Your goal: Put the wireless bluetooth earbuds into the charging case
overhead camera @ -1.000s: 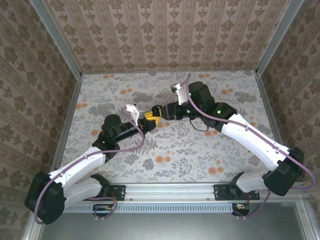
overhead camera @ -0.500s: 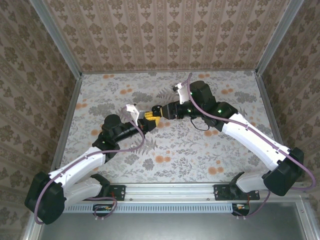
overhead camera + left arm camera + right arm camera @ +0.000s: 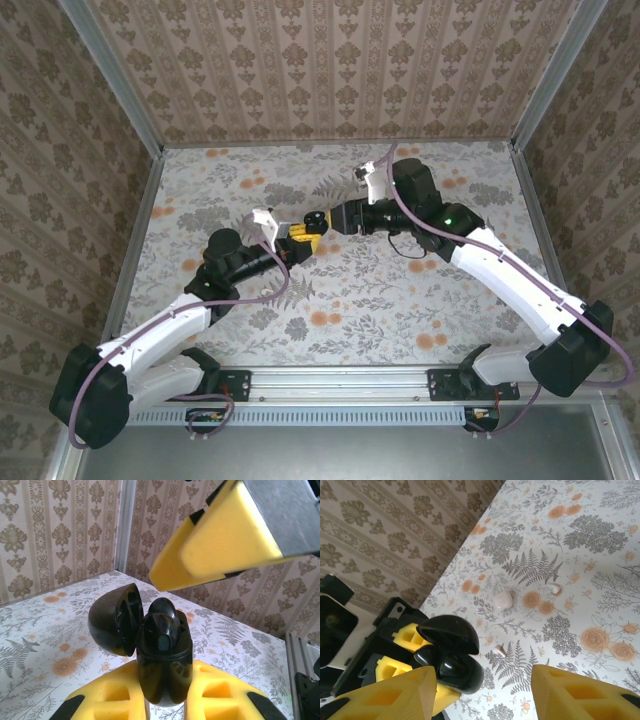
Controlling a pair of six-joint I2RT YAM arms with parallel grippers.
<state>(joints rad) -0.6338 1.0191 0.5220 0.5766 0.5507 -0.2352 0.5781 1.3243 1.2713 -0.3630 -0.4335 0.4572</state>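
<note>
Operator: Charging case (image 3: 165, 672) is clamped upright between the left gripper's (image 3: 162, 700) yellow fingers (image 3: 225, 695), over the desk (image 3: 45, 625), with its lid (image 3: 115, 625) swung open to one side. How is the seating judged?

Checker: Two glossy black earbuds (image 3: 161, 630) are seen sitting in the case's wells, one behind the other. Whether they are fully home cannot be told. The right gripper (image 3: 484, 677) is partly open and nothing is held in it. One of its fingers (image 3: 220, 545) is poised close to the case's open mouth.

Operator: What is called for, then?

Checker: The case should be held squeezed and level. Any push is best given by one right finger, straight into the well on a bud's crown, lightly, so that the lid's hinge is not knocked and the case is not twisted out of the grip.
</note>
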